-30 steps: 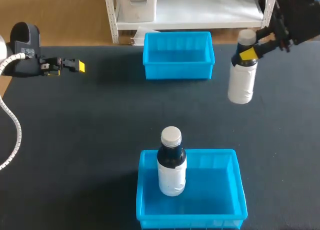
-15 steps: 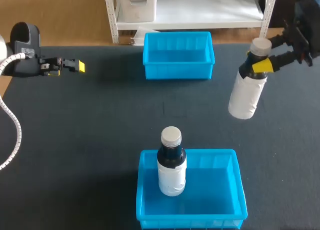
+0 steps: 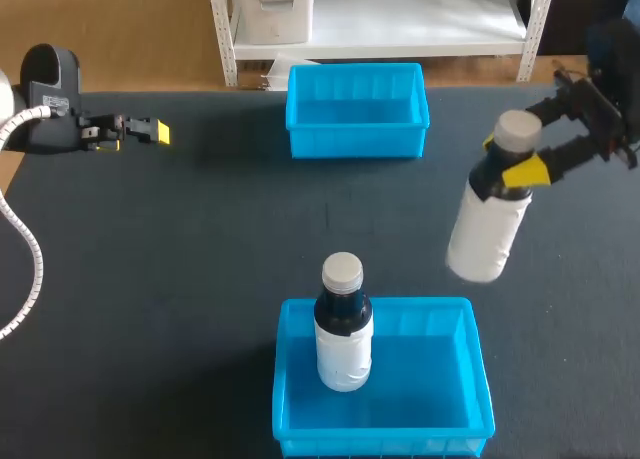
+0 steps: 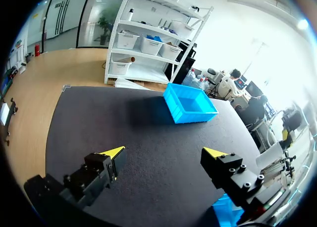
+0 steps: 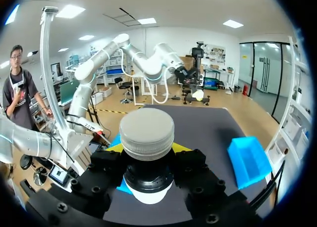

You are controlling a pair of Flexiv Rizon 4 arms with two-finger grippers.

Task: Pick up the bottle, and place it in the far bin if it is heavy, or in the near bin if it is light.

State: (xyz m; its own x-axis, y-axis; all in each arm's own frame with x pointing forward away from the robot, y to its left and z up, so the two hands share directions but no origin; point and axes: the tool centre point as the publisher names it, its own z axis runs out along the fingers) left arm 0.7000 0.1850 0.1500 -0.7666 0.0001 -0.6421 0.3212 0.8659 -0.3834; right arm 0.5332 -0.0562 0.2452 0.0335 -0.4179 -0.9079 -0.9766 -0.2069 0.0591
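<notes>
Our right claw (image 3: 510,166) grips the bottle (image 3: 485,234) by its neck, aloft at three o'clock above the tabletop (image 3: 200,259). Pickup looks done; far bin (image 3: 355,141) or near bin (image 3: 482,379) awaits. Our left claw (image 3: 157,132) gapes wide.

Dark bottle (image 3: 490,214), white label, grey cap, tilted, held aloft by the neck, off to the right of blue far bin (image 3: 355,142) and blue near bin (image 3: 380,442), the latter with a second bottle (image 3: 343,337) upright inside.

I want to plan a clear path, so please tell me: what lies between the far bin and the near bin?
Nothing. The head view shows only bare table between the far bin and the near bin.
</notes>
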